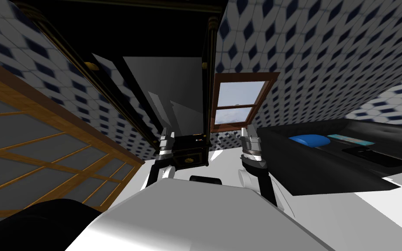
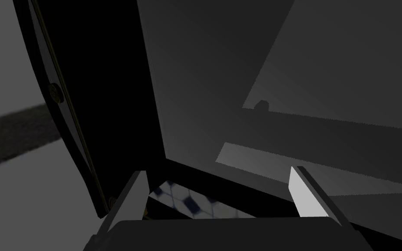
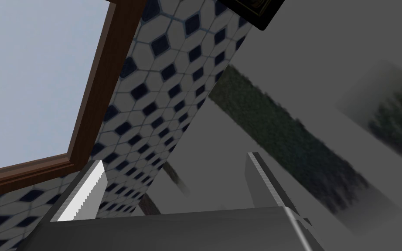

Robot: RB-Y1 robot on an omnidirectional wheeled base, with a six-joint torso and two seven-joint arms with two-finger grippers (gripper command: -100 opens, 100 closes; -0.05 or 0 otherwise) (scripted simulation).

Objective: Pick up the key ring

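Note:
A black sofa stands close on my right. On it lie a blue rounded object, a flat cyan item and a flat black item. My right gripper hovers by the sofa's near left corner, open and empty; in its wrist view the right gripper points at the tiled wall and window. My left gripper, also open and empty, is in front of a tall black cabinet. In the left wrist view the left gripper faces the cabinet's grey inside.
The cabinet's black left side is a fixed frame. A wooden lattice panel runs along my left side. A brown-framed window sits in the tiled wall ahead. A dark rounded shape lies low on my left.

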